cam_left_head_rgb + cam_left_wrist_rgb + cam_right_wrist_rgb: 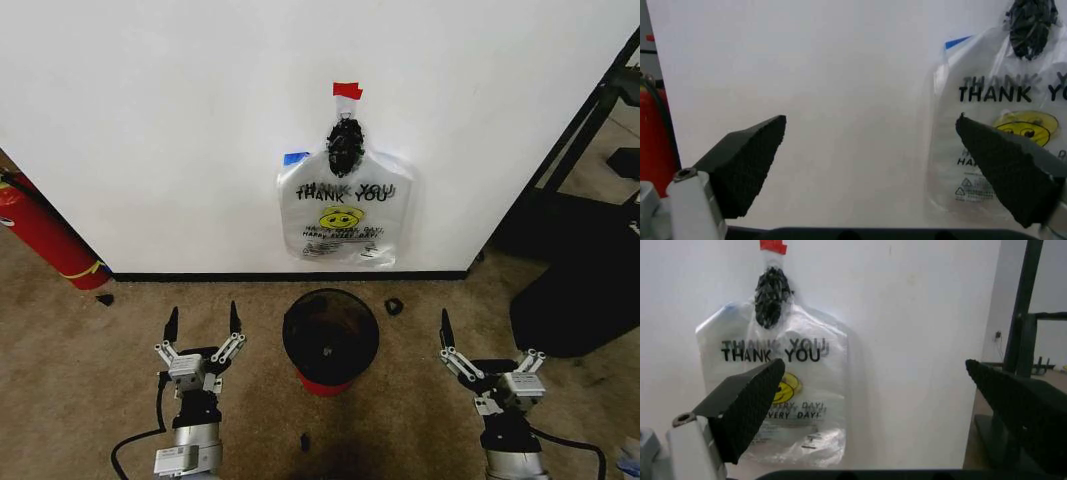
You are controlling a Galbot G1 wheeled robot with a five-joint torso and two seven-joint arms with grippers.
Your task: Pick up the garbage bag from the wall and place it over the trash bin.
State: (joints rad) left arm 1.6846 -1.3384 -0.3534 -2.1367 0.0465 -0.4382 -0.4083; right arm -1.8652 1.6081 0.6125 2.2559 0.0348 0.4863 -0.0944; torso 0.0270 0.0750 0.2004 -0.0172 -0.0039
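The garbage bag [345, 215] hangs flat on the white wall from a strip of red tape [347, 90]. It is translucent, with black "THANK YOU" print, a yellow smiley and a blue patch at its upper left. Its gathered top is a dark bunch. Below it on the carpet stands the trash bin [330, 335], round and black with a red base. My left gripper [203, 315] is open, low and to the left of the bin. My right gripper [488, 340] is open to the bin's right. Each wrist view looks past its own gripper [870, 122] [875, 365] at the bag [993, 107] [807, 390].
A red fire extinguisher [40, 235] leans by the wall at far left. A black metal rack [580, 200] and dark furniture stand at the right. Small black scraps [394, 306] lie on the brown carpet near the bin.
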